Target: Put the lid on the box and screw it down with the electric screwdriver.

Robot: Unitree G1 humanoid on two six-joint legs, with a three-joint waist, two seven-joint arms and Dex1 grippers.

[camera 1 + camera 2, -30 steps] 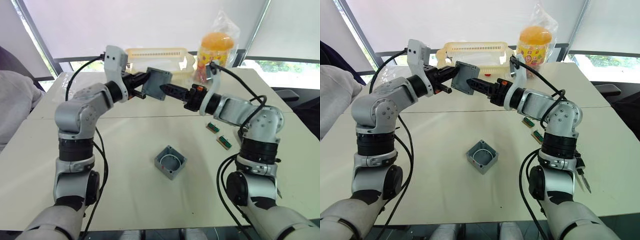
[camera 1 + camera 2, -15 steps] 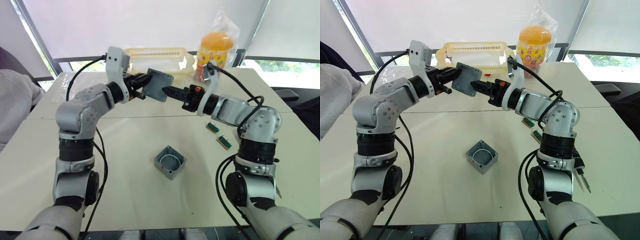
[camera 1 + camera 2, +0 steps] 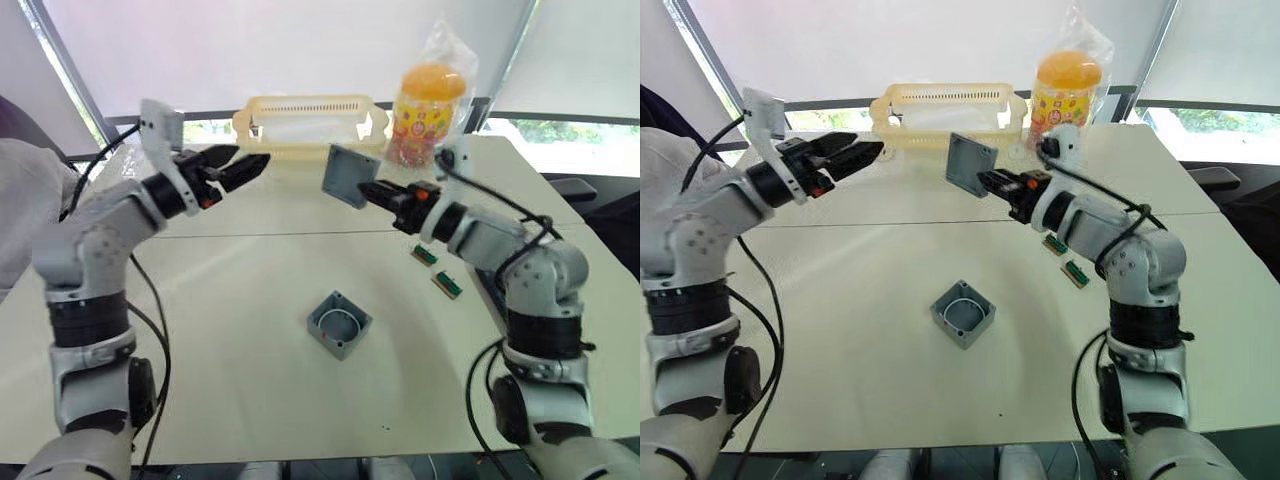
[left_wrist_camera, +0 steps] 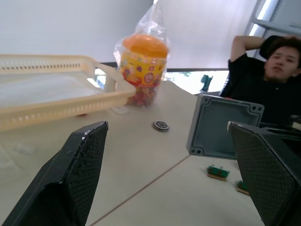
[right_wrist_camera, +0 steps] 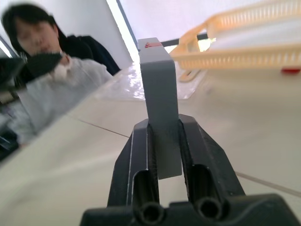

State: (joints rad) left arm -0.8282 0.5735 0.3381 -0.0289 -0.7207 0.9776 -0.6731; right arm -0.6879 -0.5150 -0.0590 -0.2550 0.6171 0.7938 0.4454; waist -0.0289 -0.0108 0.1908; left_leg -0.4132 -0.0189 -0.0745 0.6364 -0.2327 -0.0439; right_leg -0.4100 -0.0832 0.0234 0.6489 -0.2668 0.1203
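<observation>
The right pincer [image 3: 985,181] is gripping the flat grey square plastic lid [image 3: 969,165] by one edge, holding it upright in the air at the far middle of the pale counter [image 3: 870,300], while the left pincer [image 3: 862,151] is hanging released and empty well to the left. The small grey square plastic box [image 3: 963,314] is sitting open-topped near the middle of the counter, well below and nearer than the lid. To do this step well, the right arm should be bringing the lid down over the box, turning it flat and squaring its corners with the box's before letting go.

Head stereo pair over the table [image 3: 250,400]; close wrist views sharing the lid [image 4: 221,127]
</observation>
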